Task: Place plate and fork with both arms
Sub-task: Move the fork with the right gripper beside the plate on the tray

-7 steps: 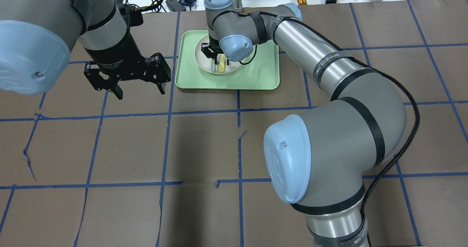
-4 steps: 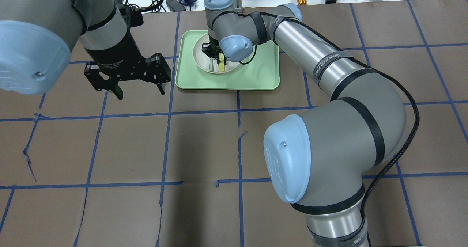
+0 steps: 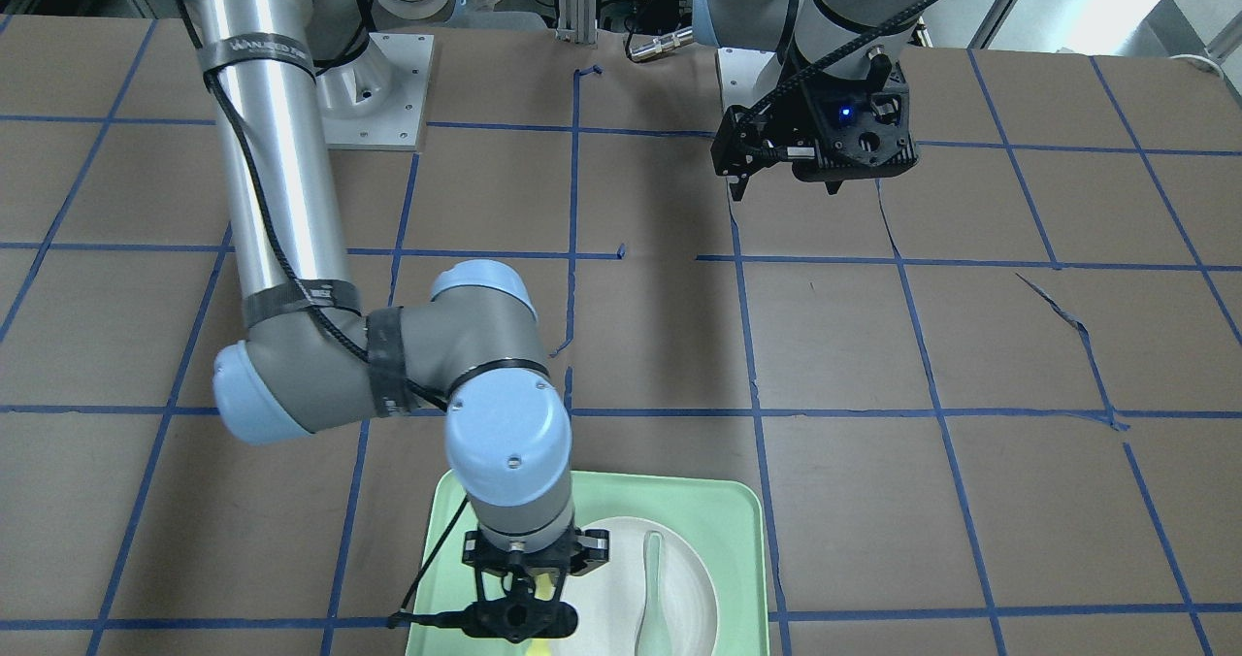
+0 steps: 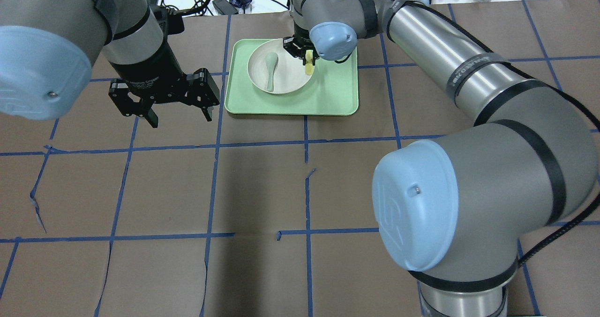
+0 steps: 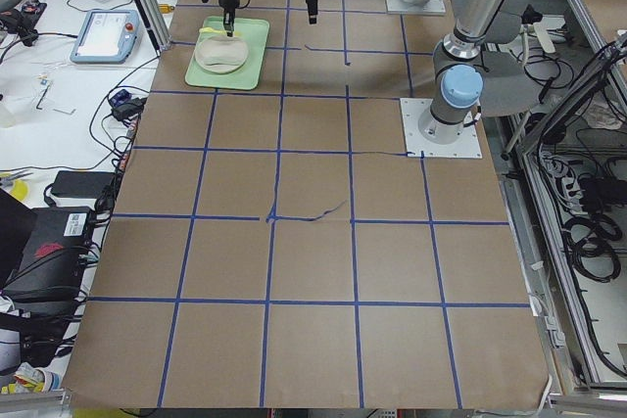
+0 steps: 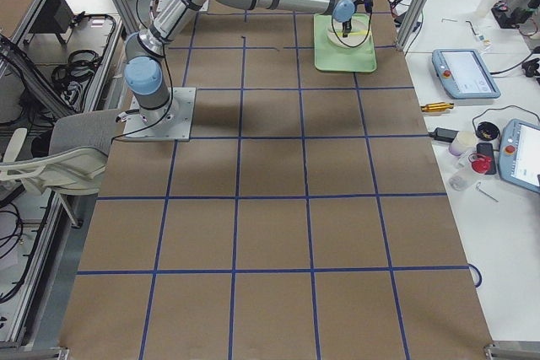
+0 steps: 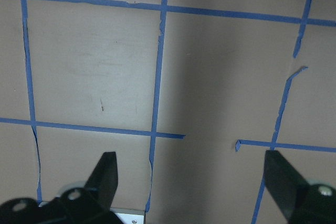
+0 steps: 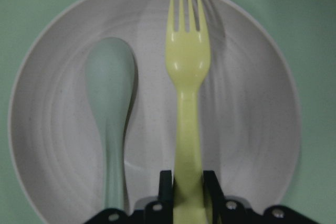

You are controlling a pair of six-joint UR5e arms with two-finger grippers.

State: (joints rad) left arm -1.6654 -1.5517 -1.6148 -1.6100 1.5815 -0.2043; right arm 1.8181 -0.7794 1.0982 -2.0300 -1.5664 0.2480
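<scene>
From overhead, the right wrist hides most of the fork (image 4: 309, 67). Its handle end disappears inside the right hand (image 8: 188, 182), clamped tight on it. The fork is bright yellow with short tines and sits over the off-white plate (image 8: 252, 103), right of the spoon (image 8: 109, 87). Your left hand (image 4: 180, 119) gapes wide, empty, over the desk (image 4: 262, 190).

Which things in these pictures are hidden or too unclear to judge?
Front-facing view: the fork is almost wholly hidden under the right end effector and cut by the bottom edge.
Overhead view: the right wrist covers the far rim of the plate.
Side views: fork and spoon are too small.
Left wrist view: the left end effector sees only table.
</scene>
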